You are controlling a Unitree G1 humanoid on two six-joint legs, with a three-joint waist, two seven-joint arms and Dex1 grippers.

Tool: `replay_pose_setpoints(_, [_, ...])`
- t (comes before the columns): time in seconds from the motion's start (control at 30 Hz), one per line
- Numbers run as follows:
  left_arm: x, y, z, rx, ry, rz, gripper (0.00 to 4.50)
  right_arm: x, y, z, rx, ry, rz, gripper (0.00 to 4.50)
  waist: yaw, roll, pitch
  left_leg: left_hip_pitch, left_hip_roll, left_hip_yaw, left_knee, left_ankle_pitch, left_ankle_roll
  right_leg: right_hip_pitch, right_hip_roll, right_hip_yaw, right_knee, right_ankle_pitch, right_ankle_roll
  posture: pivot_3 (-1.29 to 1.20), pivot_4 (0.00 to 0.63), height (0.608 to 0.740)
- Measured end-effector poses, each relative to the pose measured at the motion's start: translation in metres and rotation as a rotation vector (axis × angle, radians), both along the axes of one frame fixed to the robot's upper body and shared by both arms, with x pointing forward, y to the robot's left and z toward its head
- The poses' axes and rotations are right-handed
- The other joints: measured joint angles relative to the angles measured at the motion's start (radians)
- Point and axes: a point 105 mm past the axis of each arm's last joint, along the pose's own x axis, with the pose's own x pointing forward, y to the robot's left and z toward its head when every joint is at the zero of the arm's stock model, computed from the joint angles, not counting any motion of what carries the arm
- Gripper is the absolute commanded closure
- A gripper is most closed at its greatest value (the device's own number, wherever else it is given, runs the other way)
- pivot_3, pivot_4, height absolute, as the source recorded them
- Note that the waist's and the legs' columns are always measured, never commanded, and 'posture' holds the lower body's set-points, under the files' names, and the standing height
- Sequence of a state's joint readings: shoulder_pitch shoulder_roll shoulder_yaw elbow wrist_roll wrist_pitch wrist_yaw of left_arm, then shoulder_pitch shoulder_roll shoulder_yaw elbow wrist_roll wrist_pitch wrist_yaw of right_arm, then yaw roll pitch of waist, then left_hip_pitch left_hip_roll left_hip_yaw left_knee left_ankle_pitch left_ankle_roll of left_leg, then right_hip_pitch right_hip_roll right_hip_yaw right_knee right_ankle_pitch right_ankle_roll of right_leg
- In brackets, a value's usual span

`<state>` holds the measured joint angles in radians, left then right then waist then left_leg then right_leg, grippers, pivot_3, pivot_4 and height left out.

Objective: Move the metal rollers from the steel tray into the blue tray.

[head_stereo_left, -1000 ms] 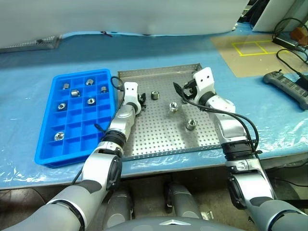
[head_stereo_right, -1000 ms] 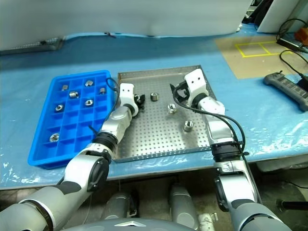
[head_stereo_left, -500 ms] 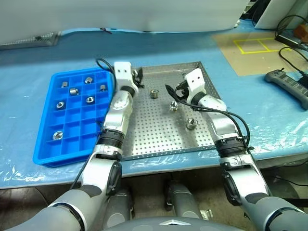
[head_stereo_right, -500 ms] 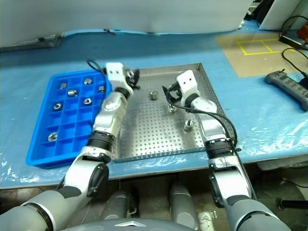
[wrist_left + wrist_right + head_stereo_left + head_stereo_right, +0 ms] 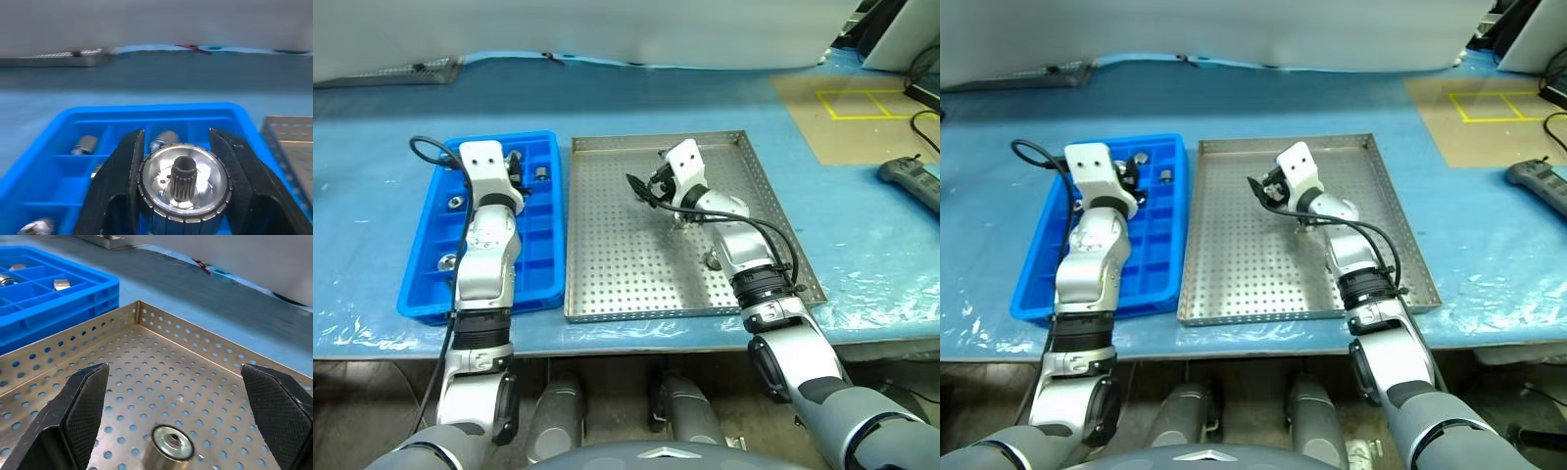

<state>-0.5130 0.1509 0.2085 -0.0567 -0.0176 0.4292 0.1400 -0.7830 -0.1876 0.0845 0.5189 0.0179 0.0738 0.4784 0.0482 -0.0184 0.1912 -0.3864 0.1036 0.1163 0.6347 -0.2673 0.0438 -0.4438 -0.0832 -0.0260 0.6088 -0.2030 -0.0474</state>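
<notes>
Left gripper (image 5: 514, 168) holds 1 roller (image 5: 183, 183) over the blue tray (image 5: 540, 284).
Its fingers clamp that roller above the tray's far cells; the right gripper (image 5: 178, 416), fingers wide apart, hovers over a roller (image 5: 171, 443) on the steel tray (image 5: 617, 284).

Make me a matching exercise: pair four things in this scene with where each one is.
Things:
1. left gripper
2. right gripper
3. controller
4. yellow tape

Places:
A. over the steel tray
B. over the blue tray
C. on the tan sheet
D. on the blue cover, right of the steel tray

Pairs: 1-B, 2-A, 3-D, 4-C
</notes>
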Motion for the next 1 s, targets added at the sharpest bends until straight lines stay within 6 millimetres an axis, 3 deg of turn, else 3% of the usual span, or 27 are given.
replay_pose_setpoints(0.23, [-0.018,0.01,-0.039,-0.01,0.149,-0.007,2.76,0.001,0.003,0.005,-0.007,-0.015,0.015,0.0,0.006,0.0,0.0,0.0,0.0,-0.001,0.0,0.001,-0.002,0.0,0.0,0.0,0.001,0.0,0.0,0.12,0.15,0.74])
replay_pose_setpoints(0.6, [-0.029,0.019,-0.052,-0.044,0.204,0.03,2.76,0.001,0.001,0.004,-0.014,-0.016,0.018,0.0,0.004,0.0,0.0,0.001,0.001,-0.002,0.0,0.003,-0.002,0.001,0.001,-0.001,0.002,0.001,-0.003,0.11,0.15,0.74])
replay_pose_setpoints(0.87, [-0.028,0.032,-0.065,-0.076,0.246,0.082,0.03,0.001,0.0,0.002,-0.026,-0.014,0.014,0.0,0.002,0.0,0.0,0.001,0.001,-0.003,0.0,0.004,-0.003,0.001,0.002,-0.002,0.002,0.002,-0.003,0.09,0.15,0.74])
replay_pose_setpoints(1.0, [-0.013,0.026,-0.058,-0.111,0.215,0.012,0.03,0.001,-0.004,-0.002,-0.032,-0.007,0.003,0.0,0.003,0.0,0.0,0.001,0.001,-0.003,0.0,0.006,-0.003,0.001,0.002,-0.002,0.003,0.003,-0.005,0.04,0.15,0.74])
